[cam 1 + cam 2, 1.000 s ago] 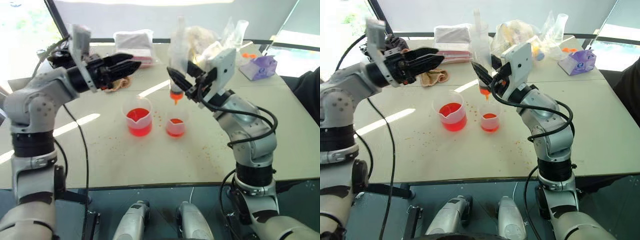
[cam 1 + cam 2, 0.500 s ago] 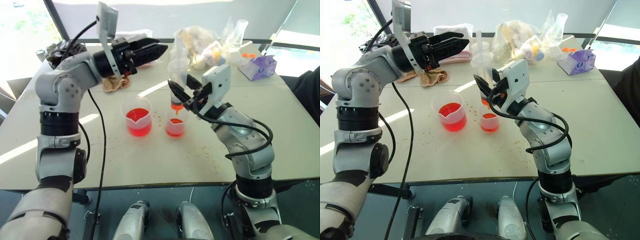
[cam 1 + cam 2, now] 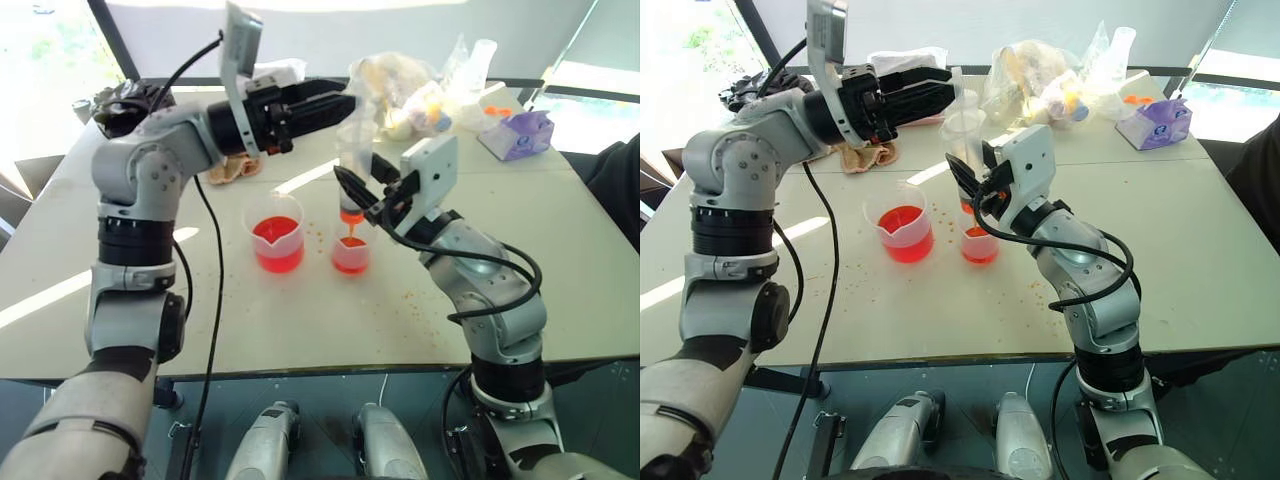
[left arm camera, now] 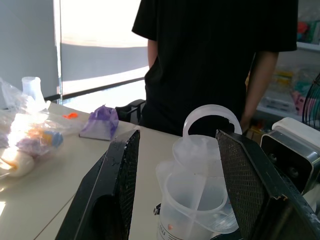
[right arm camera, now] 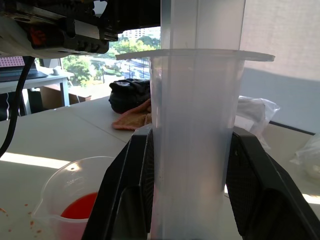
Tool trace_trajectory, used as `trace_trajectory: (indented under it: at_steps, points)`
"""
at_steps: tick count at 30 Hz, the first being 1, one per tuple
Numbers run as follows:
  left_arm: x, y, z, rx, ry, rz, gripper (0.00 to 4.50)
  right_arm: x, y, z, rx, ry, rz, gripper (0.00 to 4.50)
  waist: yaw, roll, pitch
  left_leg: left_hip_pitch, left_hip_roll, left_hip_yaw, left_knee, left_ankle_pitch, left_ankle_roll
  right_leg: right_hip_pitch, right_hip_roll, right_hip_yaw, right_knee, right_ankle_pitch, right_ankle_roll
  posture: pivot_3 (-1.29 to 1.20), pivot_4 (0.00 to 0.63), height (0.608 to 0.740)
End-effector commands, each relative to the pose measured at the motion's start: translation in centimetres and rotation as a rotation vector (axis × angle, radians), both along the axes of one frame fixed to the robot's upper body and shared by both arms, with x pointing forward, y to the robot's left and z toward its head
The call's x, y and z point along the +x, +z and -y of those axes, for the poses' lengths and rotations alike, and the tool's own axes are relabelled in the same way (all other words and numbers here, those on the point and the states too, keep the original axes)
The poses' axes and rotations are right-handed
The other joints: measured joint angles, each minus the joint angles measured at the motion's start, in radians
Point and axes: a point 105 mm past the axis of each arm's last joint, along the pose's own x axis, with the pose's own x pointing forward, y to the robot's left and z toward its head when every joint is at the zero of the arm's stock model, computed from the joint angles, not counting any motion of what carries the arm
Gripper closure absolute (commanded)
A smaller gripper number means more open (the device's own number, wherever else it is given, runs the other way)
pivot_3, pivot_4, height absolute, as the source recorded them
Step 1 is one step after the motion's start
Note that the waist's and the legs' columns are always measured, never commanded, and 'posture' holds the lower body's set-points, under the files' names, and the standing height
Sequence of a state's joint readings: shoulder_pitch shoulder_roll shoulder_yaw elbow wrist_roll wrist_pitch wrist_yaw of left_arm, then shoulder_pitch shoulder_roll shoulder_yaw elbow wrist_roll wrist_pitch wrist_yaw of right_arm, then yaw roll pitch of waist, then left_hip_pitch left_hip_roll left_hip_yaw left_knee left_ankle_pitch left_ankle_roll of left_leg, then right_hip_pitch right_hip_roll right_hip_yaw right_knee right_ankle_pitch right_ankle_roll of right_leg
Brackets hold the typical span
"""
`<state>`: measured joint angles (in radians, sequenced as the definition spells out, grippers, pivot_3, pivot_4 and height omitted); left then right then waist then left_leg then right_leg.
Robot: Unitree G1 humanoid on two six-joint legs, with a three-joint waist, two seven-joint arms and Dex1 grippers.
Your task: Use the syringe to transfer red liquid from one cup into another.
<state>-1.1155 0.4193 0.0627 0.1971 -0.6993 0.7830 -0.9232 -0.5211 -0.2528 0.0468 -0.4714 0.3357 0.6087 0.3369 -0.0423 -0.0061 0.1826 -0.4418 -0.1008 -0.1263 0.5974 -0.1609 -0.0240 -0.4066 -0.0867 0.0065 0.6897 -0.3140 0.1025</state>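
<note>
The open left end effector (image 3: pixel 345 103) has been brought to the plunger; the syringe (image 3: pixel 352 170), gripped by the right end effector (image 3: pixel 357 195), is held upright, tip down over the smaller cup (image 3: pixel 351 250).

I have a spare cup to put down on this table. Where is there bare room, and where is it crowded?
Bare tabletop lies along the near edge, in front of the spouted beaker and the smaller cup, and off to the left of the beaker. The far edge is crowded: folded cloth, plastic bags, purple packet.
</note>
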Motion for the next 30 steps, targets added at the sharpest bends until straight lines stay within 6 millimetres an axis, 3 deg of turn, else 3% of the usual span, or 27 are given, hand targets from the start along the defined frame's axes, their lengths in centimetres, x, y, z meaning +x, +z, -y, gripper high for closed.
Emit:
trace_trajectory:
  at_steps: [1, 11, 30]
  points:
    - [-0.3, 0.1, 1.3, 0.031, -0.048, 0.022, 2.37, -1.0, 1.4, -0.4, 0.006, 0.027, 0.071, 3.12, 0.0, 0.0, 0.0, 0.0, 0.0, 0.0, 0.0, 0.0, 0.0, 0.0, 0.0, 0.0, 0.0, 0.0, 0.0, 0.0, 0.15, 0.736]
    - [-0.2, -1.6, 2.2, 0.078, -0.095, -0.01, 4.47, -1.1, 1.2, -0.4, -0.002, 0.027, 0.072, 3.12, -0.001, 0.0, 0.0, 0.0, 0.0, 0.0, 0.0, 0.0, 0.0, 0.0, 0.0, 0.0, 0.0, 0.0, 0.0, 0.0, 0.15, 0.736]
    - [-0.6, -4.7, 3.4, 0.137, -0.112, -0.07, 4.47, -1.3, 1.7, -0.4, -0.002, 0.036, 0.079, 3.12, 0.0, 0.0, 0.0, 0.0, 0.0, 0.0, 0.0, 0.0, 0.0, 0.0, 0.0, 0.0, 0.0, 0.0, 0.0, 0.0, 0.15, 0.736]
